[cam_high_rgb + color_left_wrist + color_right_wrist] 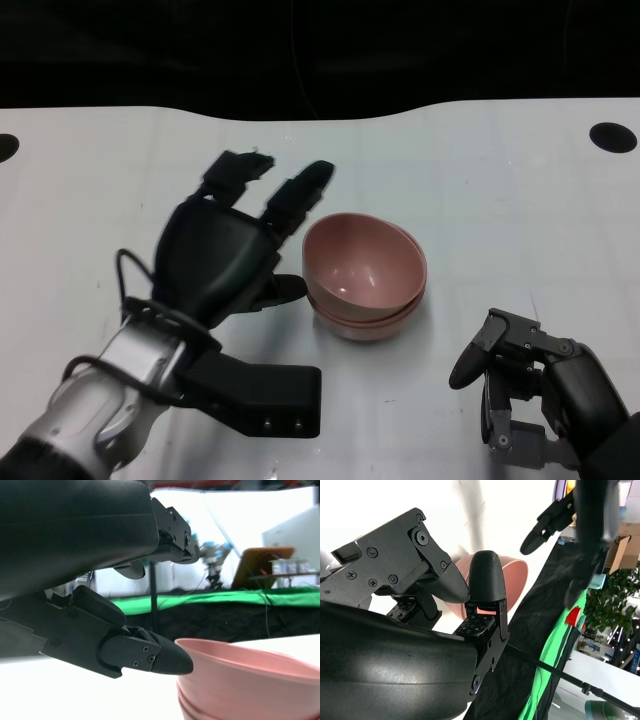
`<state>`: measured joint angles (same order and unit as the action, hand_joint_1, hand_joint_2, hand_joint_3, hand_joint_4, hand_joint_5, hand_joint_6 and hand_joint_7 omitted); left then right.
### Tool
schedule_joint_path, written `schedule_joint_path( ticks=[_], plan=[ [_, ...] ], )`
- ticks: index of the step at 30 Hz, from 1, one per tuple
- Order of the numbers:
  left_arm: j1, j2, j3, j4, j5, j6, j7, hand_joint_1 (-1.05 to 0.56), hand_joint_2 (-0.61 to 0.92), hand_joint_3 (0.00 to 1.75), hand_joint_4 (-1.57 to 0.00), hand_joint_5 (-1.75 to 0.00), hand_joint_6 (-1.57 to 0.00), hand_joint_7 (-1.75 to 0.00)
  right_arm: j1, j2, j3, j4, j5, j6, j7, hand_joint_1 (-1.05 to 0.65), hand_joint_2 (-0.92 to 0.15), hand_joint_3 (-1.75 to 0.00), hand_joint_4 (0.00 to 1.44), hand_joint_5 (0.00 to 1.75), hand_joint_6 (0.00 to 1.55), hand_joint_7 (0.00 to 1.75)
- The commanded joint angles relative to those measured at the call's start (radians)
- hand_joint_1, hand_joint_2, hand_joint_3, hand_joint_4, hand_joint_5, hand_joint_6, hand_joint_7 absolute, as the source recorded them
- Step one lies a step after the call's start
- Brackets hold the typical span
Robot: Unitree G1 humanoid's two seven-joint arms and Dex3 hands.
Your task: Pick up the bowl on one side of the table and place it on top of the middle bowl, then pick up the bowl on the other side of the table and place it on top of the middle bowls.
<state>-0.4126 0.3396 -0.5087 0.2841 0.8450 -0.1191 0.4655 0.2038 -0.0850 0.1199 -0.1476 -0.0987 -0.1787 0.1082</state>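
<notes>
A stack of pink bowls stands in the middle of the white table, the top bowl sitting slightly tilted in the ones below. My left hand is just left of the stack, fingers spread and stretched forward, holding nothing. Its thumb tip lies close beside the top bowl's rim. My right hand rests low at the near right, apart from the stack, fingers curled in with nothing in them. In the right wrist view the stack shows beyond the curled fingers.
Two round black holes mark the table's far corners. The wavy far edge meets a black backdrop. Bare white tabletop lies right of the stack and behind it.
</notes>
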Motion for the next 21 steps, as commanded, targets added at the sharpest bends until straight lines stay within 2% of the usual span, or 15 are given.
schedule_joint_path(
  ticks=[1, 4, 9, 16, 21],
  plan=[
    [0.085, 0.022, 0.077, -0.102, -0.095, -0.032, -0.064, -0.72, 0.92, 0.28, 0.0, -0.74, -0.27, -0.04, 0.002, -0.003, -0.007, -0.004, 0.013, -0.004, 0.002, -0.03, -0.3, -1.58, 0.94, 1.75, 0.81, 1.53],
    [0.153, 0.017, 0.132, -0.173, -0.167, -0.074, -0.091, -0.68, 0.92, 0.25, -0.06, -0.82, -0.33, -0.07, 0.005, 0.0, -0.006, -0.011, 0.019, 0.007, 0.005, -0.03, -0.31, -1.57, 0.94, 1.75, 0.81, 1.52],
    [0.297, -0.013, 0.22, -0.321, -0.341, -0.085, -0.202, -0.62, 0.92, 0.2, -0.15, -0.9, -0.4, -0.1, 0.003, -0.001, -0.006, -0.011, 0.016, 0.007, 0.004, -0.02, -0.31, -1.57, 0.94, 1.75, 0.81, 1.52],
    [0.451, -0.099, 0.319, -0.446, -0.662, -0.051, -0.38, -0.49, 0.92, 0.22, -0.25, -1.03, -0.54, -0.18, 0.003, 0.0, -0.005, -0.018, 0.019, 0.015, 0.007, -0.02, -0.31, -1.56, 0.94, 1.75, 0.82, 1.51],
    [0.526, -0.135, 0.377, -0.498, -0.788, -0.018, -0.453, -0.34, 0.92, 0.25, -0.49, -1.12, -0.7, -0.34, 0.006, 0.001, -0.002, -0.023, 0.011, 0.016, 0.004, -0.02, -0.32, -1.56, 0.94, 1.75, 0.82, 1.51]
  ],
)
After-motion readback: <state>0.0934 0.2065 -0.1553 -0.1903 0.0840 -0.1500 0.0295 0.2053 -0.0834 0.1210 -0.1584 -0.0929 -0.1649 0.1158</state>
